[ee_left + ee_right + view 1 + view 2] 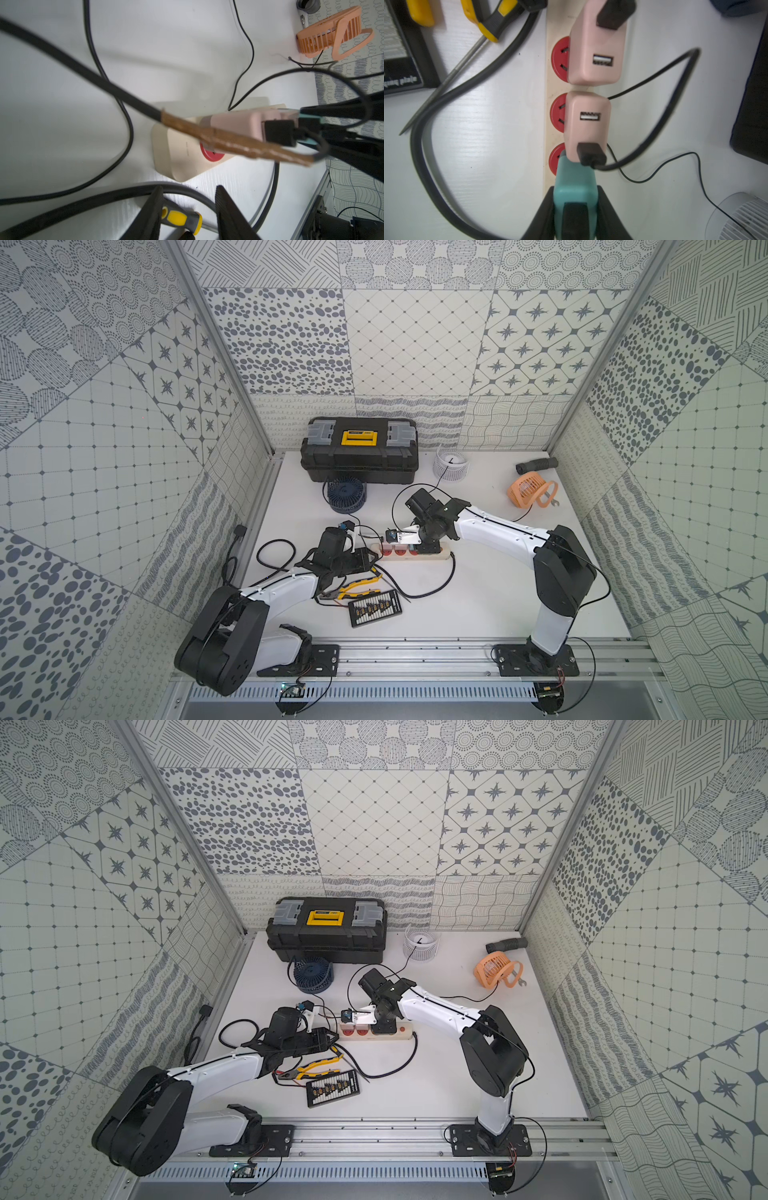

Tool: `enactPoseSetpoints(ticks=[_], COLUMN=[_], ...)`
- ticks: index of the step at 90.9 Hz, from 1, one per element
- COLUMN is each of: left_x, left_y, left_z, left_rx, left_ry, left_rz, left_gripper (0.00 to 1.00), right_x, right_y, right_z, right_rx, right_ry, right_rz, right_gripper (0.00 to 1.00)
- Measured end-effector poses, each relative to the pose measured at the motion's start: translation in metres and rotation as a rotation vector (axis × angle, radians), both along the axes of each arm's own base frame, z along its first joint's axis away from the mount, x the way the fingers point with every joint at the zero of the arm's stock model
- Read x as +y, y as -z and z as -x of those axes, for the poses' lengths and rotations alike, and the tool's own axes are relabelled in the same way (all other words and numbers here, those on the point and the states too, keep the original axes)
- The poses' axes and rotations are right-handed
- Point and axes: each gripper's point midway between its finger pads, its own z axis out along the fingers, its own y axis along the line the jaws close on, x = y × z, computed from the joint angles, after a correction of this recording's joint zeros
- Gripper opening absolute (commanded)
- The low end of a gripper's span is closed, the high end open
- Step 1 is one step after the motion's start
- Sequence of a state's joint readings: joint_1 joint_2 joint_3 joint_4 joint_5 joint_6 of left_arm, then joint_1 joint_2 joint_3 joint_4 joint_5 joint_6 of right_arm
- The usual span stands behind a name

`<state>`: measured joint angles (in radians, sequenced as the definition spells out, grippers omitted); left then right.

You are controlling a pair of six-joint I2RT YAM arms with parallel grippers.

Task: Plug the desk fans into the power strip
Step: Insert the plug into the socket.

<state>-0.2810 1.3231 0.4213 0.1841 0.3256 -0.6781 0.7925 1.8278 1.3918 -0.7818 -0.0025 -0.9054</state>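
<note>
near the middle of the white table, the power strip lies along the 9-to-3 line, its thick dark cord looping off toward 6 o'clock. over the strip's middle the right gripper is clamped on a teal block. the block's far end meets a pink usb adapter carrying a black usb plug. that adapter half covers a red socket; whether its pins are in, i cannot tell. another pink adapter shows further toward 9 o'clock. at the strip's 9 o'clock end the left gripper has its jaws apart, nothing between them, a yellow-handled screwdriver showing in the gap. from the strip, the blue fan sits at 11 o'clock, the white fan at 1 and the orange fan at 2.
</note>
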Motion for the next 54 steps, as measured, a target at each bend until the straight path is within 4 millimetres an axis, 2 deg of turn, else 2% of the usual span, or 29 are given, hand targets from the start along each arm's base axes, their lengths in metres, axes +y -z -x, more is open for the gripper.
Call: enactPoseSetpoints(ticks=[34,54], left_x=[-0.001,-0.001], left_y=[0.008,0.014], left_z=[-0.017,-0.025], left_rx=[-0.006,-0.009], left_ry=[0.008,0.008], left_rz=[-0.003,-0.003], left_gripper=[0.3,0.29], right_x=[0.002,0.001], right_y=[0.008,0.01], right_z=[-0.003,-0.003], right_rx=[0.037,0.05], right_ry=[-0.019,-0.016], right_rz=[0.068,0.077], right_gripper=[0.0,0.0])
